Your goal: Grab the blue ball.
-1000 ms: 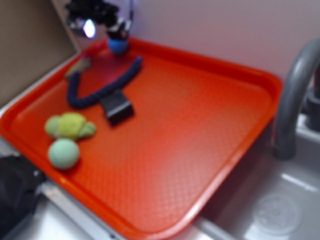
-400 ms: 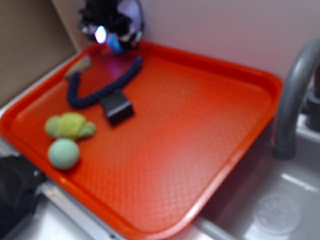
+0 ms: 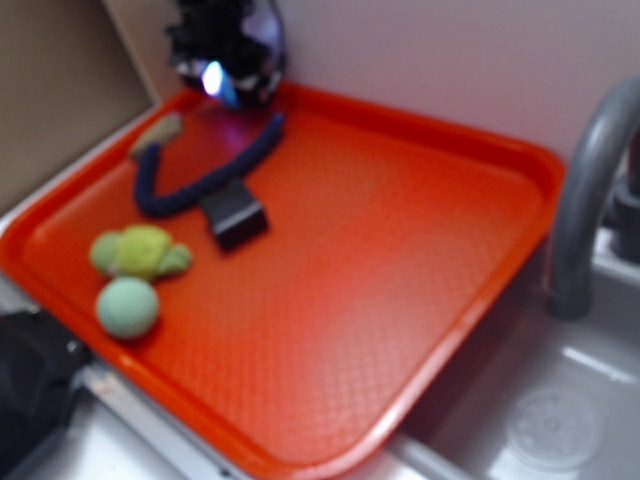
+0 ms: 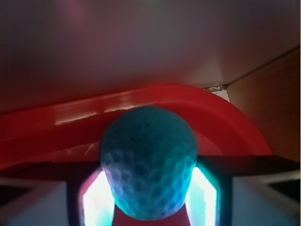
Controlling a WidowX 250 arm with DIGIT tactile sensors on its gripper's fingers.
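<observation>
Holding the blue ball [image 4: 148,162], the gripper [image 3: 228,82] hangs at the far left corner of the orange tray [image 3: 400,260]; its jaws are closed against the ball's two sides, as the wrist view shows, with glowing panels on either side of it. In the exterior view only a sliver of blue shows under the dark, blurred gripper body.

Surface: orange tray with a raised rim and a fine textured floor, resting over a grey metal sink [image 3: 560,420]. A grey curved faucet [image 3: 590,190] stands well to the right of the jaws.

Contents of tray, all nearer the camera than the jaws:
- dark navy rope [image 3: 195,170], curved, just below the jaws;
- small black block [image 3: 233,216] touching the rope's near side;
- yellow-green plush toy [image 3: 140,252], well apart from the jaws;
- pale mint-green ball [image 3: 127,306] just beside the plush toy, near the tray's front rim.

Room: pale wall [image 3: 450,60] behind the tray; brown panel [image 3: 60,80] to the left of the jaws.
</observation>
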